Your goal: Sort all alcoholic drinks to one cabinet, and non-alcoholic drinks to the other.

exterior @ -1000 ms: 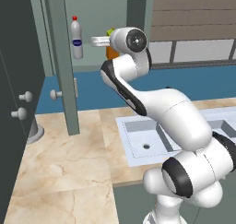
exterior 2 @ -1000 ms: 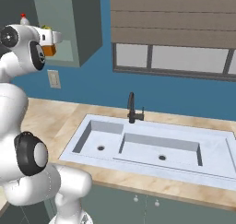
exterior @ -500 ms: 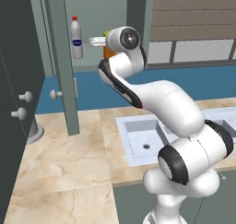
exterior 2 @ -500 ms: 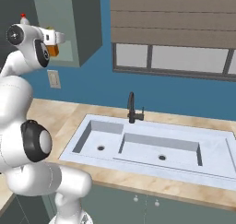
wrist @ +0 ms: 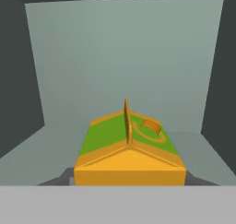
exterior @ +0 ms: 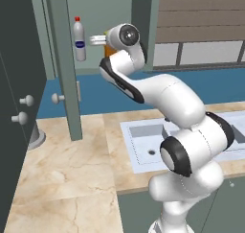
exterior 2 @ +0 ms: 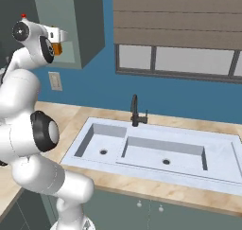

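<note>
Inside cabinet (wrist: 124, 57), orange carton (wrist: 129, 149) in end effector (exterior: 98, 39), label unreadable.

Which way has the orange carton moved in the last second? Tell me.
Yes. In the left base view the orange carton, held by the fingers, has shifted left toward the white bottle, deeper into the open cabinet.

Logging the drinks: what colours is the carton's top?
Green roof panels with orange edges on the carton, clearest in the hand view.

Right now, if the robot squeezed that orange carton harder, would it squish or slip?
The carton looks like folded card with a gabled top, so it would probably dent rather than stay stiff. Its flat sides should give the gripper decent hold, so slipping seems unlikely. It has a flat boxy base, so it likely won't roll once set on the shelf.
</note>
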